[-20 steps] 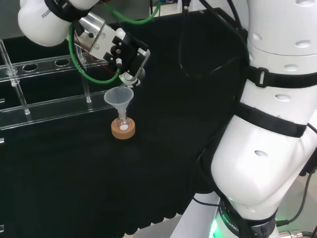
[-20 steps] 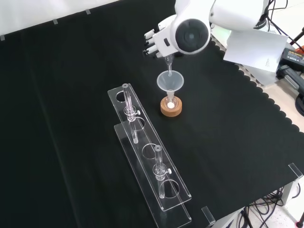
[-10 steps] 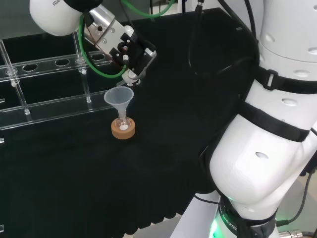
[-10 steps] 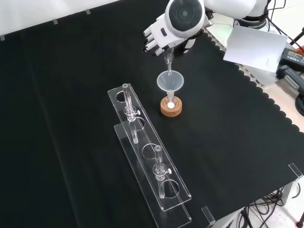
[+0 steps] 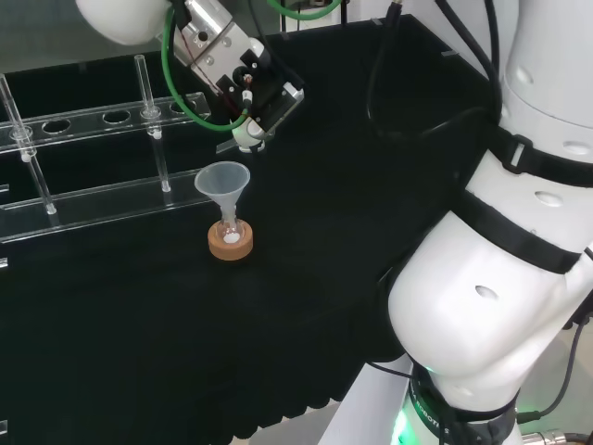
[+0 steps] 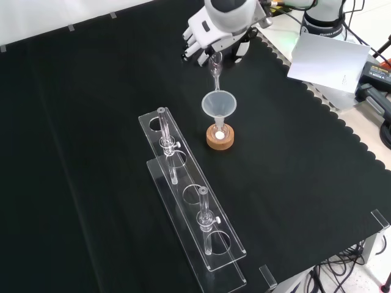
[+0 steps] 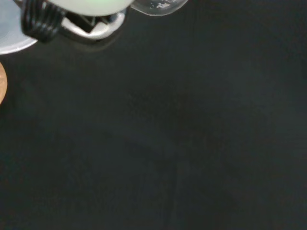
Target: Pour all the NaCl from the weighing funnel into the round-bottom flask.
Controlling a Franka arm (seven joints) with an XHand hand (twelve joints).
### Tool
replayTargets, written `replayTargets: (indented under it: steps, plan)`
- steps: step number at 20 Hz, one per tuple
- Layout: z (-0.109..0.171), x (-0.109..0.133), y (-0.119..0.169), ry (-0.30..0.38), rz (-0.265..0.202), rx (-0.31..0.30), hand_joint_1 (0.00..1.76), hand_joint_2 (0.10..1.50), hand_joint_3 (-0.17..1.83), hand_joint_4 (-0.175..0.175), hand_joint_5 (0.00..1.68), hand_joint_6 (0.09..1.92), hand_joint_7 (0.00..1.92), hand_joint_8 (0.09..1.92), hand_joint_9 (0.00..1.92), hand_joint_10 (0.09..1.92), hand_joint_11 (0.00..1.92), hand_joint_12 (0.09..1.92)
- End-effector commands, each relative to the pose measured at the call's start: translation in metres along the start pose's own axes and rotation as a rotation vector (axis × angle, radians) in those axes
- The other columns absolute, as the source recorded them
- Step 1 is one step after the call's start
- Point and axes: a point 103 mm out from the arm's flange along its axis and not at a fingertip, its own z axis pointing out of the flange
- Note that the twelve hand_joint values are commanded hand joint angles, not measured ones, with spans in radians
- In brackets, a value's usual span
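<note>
While the hand (image 6: 204, 33) hangs above the far part of the black cloth (image 6: 85, 122) in the front view, its fingers are curled round a clear glass weighing funnel (image 6: 215, 66), whose narrow stem slants down toward the plastic funnel below.

Item: plastic funnel (image 6: 219, 105), translucent, cone-shaped, upright, its stem seated in the neck of the flask. The tip of the weighing funnel stands just above its rim and apart from it, as the front view shows.

Item: round-bottom flask (image 6: 219, 132), small, clear glass, with a white patch of powder visible at its bottom. It sits in a cork ring (image 6: 220, 141) on the cloth, near the middle of the bench.

Item: one clear plastic rack (image 6: 189, 201), long, its upper plate with round holes set above a lower plate, to the left of the flask in the front view and running toward the near edge. Thin glass tubes (image 6: 204, 221) stand upright in it.

Item: sheet of white paper (image 6: 324, 58), at the far right beyond the scalloped edge of the cloth.

Head view: the hand (image 5: 248, 88) is above and slightly beyond the plastic funnel (image 5: 223, 182), with the cork ring (image 5: 230, 241) below it.
</note>
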Motion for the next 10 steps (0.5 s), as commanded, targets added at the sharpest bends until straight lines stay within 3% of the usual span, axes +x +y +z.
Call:
replayTargets:
  steps: [1,10]
  plan:
    - [0.0192,-0.0148,0.0053,0.098,0.004,-0.027,1.12,0.70,0.57,0.175,1.29,0.60,0.45,0.69,0.84,0.39,0.76,1.07]
    - [0.0219,-0.0231,0.0033,0.166,0.015,-0.060,1.12,0.70,0.57,0.175,1.29,0.60,0.46,0.69,0.84,0.39,0.76,1.07]
